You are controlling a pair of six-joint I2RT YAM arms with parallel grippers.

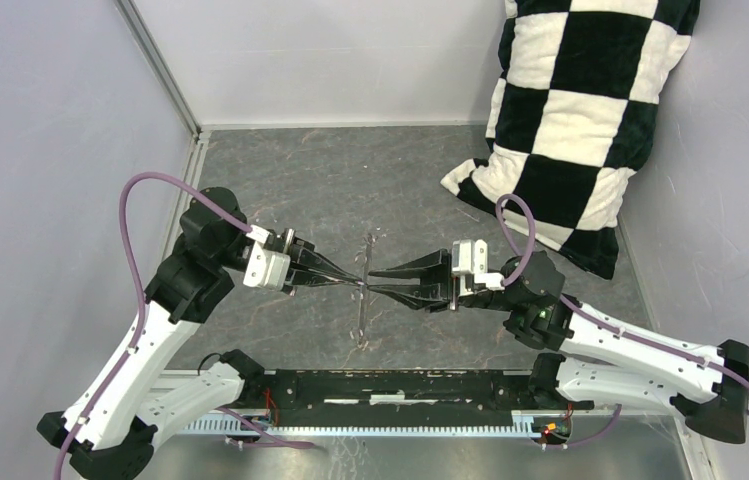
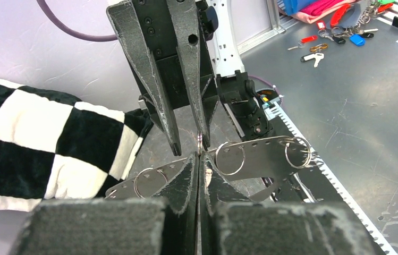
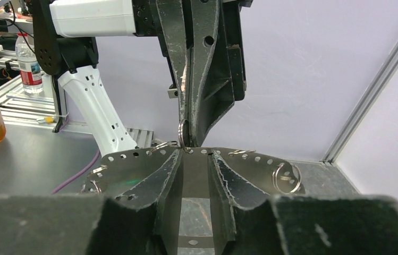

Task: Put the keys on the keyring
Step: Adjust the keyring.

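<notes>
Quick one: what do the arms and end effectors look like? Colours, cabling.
Left arm and right arm: white link shells, black joints, one looping purple cable each. Left end effector and right end effector: black tapered fingers, scuffed pale edges, white mounts behind.

Left gripper [image 1: 357, 284] and right gripper [image 1: 371, 284] meeting tip to tip at a thin metal strip [image 1: 363, 322] over the grey table [image 1: 330, 180], checkered pillow [image 1: 570, 110] leaning in the far right corner.

Here's a mottled dark-grey tabletop [image 1: 280, 180] boxed in by pale lilac walls [image 1: 330, 60], an aluminium post [image 1: 160, 65] running to the far-left corner, a black-and-white checkered pillow [image 1: 580, 110] propped far right.
</notes>
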